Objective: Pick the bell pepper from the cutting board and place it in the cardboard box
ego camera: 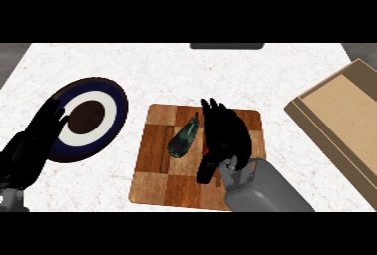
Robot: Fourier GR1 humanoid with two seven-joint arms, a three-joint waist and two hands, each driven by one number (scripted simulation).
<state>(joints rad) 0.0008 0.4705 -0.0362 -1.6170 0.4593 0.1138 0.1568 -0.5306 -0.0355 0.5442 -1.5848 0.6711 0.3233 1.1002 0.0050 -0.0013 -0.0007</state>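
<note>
White speckled tabletop (221,69) carries a wooden cutting board (158,169), a ringed plate (110,107) to its left and an open cardboard box (346,124) at the right. The right robot hand (225,137) lies over the board with fingers stretched forward, covering most of a red sliver that may be the bell pepper (208,149); a dark green vegetable (182,138) lies just beside it. Nothing is lifted, so grasp, carry and drop seem left. The left robot hand (33,144) rests open by the plate.

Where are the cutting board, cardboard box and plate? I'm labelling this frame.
cutting board (158,187), head view, bare wood near its lower left corner.
cardboard box (335,124), head view, its long left wall.
plate (110,97), head view, its dark blue rim.
</note>
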